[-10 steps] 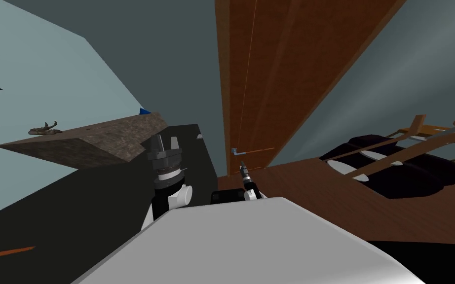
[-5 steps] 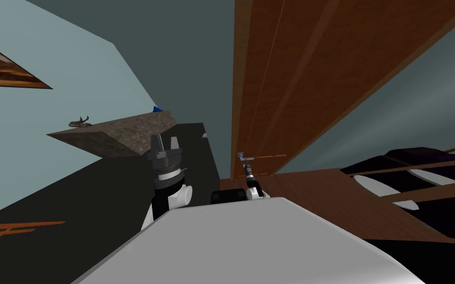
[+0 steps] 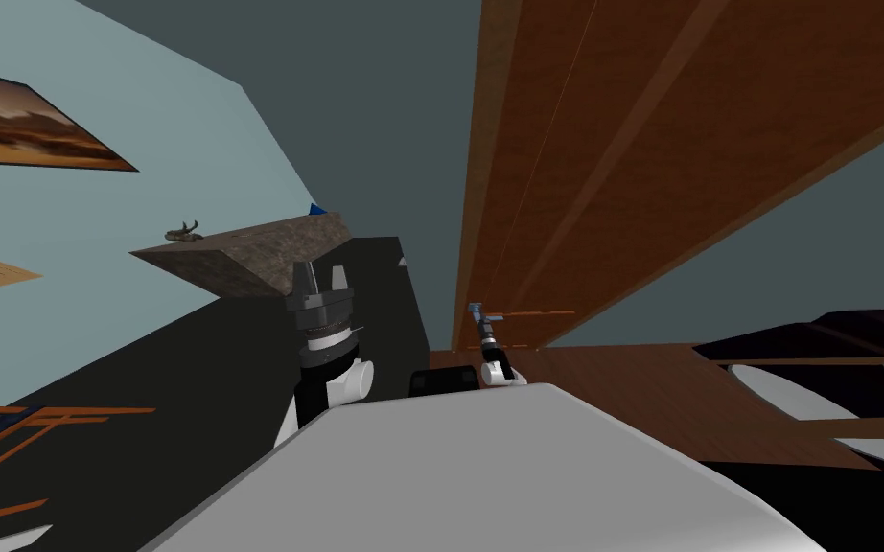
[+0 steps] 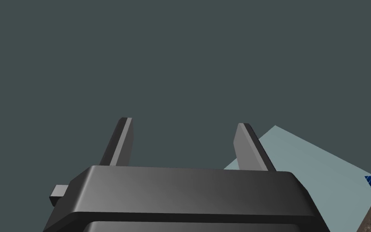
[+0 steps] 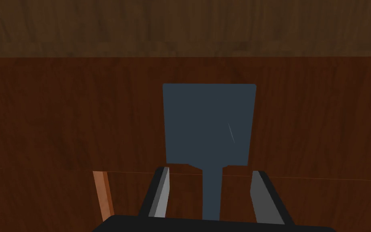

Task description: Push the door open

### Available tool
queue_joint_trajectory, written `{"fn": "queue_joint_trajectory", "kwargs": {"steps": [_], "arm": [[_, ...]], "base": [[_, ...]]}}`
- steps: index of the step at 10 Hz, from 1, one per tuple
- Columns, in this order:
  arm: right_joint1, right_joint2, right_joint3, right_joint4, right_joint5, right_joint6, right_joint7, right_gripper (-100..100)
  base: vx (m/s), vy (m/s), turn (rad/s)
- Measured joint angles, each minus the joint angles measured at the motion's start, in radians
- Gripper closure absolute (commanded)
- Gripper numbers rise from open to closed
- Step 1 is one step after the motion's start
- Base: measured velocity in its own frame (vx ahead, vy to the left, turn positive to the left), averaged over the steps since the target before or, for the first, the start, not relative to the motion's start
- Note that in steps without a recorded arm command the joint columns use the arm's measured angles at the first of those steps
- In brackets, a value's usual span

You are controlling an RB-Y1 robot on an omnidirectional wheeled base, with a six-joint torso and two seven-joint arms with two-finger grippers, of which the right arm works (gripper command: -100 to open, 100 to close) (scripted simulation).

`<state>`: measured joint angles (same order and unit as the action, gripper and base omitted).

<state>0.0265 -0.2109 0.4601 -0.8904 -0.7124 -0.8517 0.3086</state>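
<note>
Woodgrain takes up part of the head view: the tall brown wooden door [image 3: 622,144] rises on the right, with a lighter frame post [image 3: 474,192] along its left edge and a dark grey wall [image 3: 354,115] beyond. Low on the door, just beside that post, sits the small blue-grey door handle [image 3: 475,309], and the right gripper [image 3: 479,321] reaches up to it; its fingers are too small there to read. The left gripper [image 3: 320,278] stands upright, well apart from the door, in front of a mottled brown slab counter [image 3: 239,254] that carries a small curled brown object [image 3: 182,231] and a blue thing [image 3: 316,208] at its far corner. A framed brown landscape picture [image 3: 28,125] hangs on the pale blue wall [image 3: 95,230]. A reddish wooden floor [image 3: 641,383] meets the door's foot, and a dark seat with white cushions [image 3: 833,383] lies off to the right, clear of the arm. The left wrist view shows the left gripper's fingers [image 4: 120,141] spread wide and empty, facing the grey wall. The right wrist view adds what the head camera cannot resolve: the handle is a square blue-grey plate [image 5: 209,123] flat on the door, with a narrow stem [image 5: 211,193] running between the right gripper's fingers [image 5: 162,193], which are parted, a gap showing on each side of the stem. A thin orange-brown strip [image 5: 102,197] stands beside one finger.
</note>
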Motion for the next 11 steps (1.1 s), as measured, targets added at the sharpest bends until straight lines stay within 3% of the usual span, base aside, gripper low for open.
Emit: {"fn": "queue_joint_trajectory", "kwargs": {"steps": [5,11], "arm": [[0.003,0.000,0.001,0.002,0.000,0.003,0.001,100],[-0.026,0.022,0.003,0.040,0.122,0.018,-0.077,100]], "base": [[-0.028,-0.016,0.005],[-0.175,-0.096,0.024]]}}
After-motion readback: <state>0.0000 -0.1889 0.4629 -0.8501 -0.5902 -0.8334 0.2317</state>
